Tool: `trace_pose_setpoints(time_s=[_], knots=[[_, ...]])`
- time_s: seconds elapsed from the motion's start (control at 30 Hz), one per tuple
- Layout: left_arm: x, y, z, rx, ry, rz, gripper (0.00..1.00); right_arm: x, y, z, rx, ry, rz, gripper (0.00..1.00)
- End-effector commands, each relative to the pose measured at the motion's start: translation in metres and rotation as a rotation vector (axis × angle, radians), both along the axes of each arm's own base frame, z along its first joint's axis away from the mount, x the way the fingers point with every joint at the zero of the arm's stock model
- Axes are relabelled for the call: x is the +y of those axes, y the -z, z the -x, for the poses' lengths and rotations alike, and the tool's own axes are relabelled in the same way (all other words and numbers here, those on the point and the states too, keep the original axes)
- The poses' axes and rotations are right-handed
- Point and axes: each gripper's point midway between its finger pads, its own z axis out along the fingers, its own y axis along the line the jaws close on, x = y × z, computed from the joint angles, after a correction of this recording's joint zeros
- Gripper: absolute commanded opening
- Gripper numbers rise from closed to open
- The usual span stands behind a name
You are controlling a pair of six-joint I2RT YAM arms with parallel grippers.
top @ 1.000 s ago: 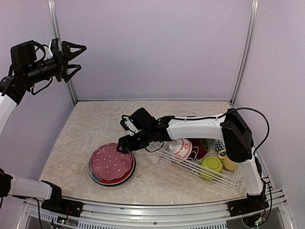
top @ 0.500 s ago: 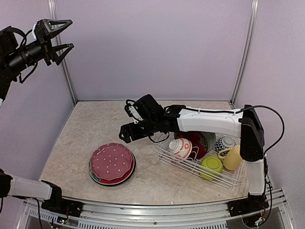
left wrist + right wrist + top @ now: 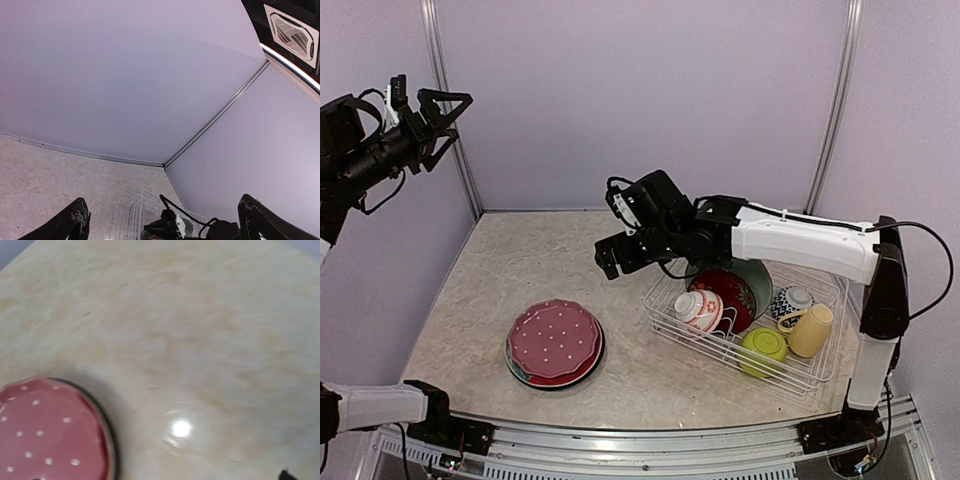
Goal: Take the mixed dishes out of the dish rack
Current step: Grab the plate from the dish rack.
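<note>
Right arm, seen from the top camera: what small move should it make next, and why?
Probably swing the right end effector rightward over the dish rack, toward the red-white bowl. It hangs above the table, apparently carrying nothing, while the red dotted plate already lies outside the rack and that bowl is the nearest dish inside.

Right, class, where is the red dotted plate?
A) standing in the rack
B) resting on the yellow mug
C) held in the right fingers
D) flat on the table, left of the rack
D: the top view shows the red plate lying flat on the table, apart from the rack and with nothing gripping it.
</note>
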Motion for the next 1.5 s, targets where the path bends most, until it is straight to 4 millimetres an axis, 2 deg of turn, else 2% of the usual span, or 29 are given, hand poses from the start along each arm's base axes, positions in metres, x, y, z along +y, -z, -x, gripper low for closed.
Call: trace_pose_setpoints(time_s=[0.0,0.1,0.13,0.3,0.4,0.5,0.73,0.83,1.0,1.13,1.33,1.47], knots=[[0.01,0.022,-0.014,-0.029,-0.075,-0.131,0.99,-0.07,-0.027,-0.014,-0.096,0.127,0.105,1.0],[0.012,0.046,-0.028,0.008,-0.093,-0.18,0.99,-0.114,-0.027,-0.017,-0.103,0.202,0.158,1.0],[0.012,0.052,-0.031,0.019,-0.096,-0.199,0.99,-0.131,-0.033,-0.017,-0.11,0.229,0.161,1.0],[0.017,0.08,-0.047,0.076,-0.127,-0.295,0.99,-0.208,-0.022,-0.021,-0.036,0.339,0.183,0.97],[0.016,0.09,-0.051,0.083,-0.119,-0.319,0.99,-0.233,-0.016,-0.019,-0.007,0.324,0.129,0.95],[0.016,0.1,-0.054,0.102,-0.113,-0.324,0.99,-0.248,-0.008,-0.017,0.025,0.294,0.067,0.91],[0.01,0.106,-0.057,0.112,-0.075,-0.328,0.99,-0.262,0.01,-0.019,0.078,0.251,0.033,0.83],[0.008,0.107,-0.057,0.114,-0.065,-0.328,0.99,-0.263,0.018,-0.02,0.101,0.218,0.03,0.73],[0.006,0.108,-0.056,0.114,-0.05,-0.32,0.99,-0.27,0.029,-0.024,0.12,0.198,0.05,0.66],[0.005,0.108,-0.056,0.115,-0.043,-0.315,0.99,-0.264,0.037,-0.025,0.142,0.151,0.049,0.59],[0.005,0.108,-0.056,0.117,-0.039,-0.311,0.99,-0.257,0.056,-0.026,0.198,0.112,0.072,0.44],[0.005,0.109,-0.056,0.119,-0.034,-0.307,0.99,-0.254,0.061,-0.025,0.213,0.089,0.079,0.34]])
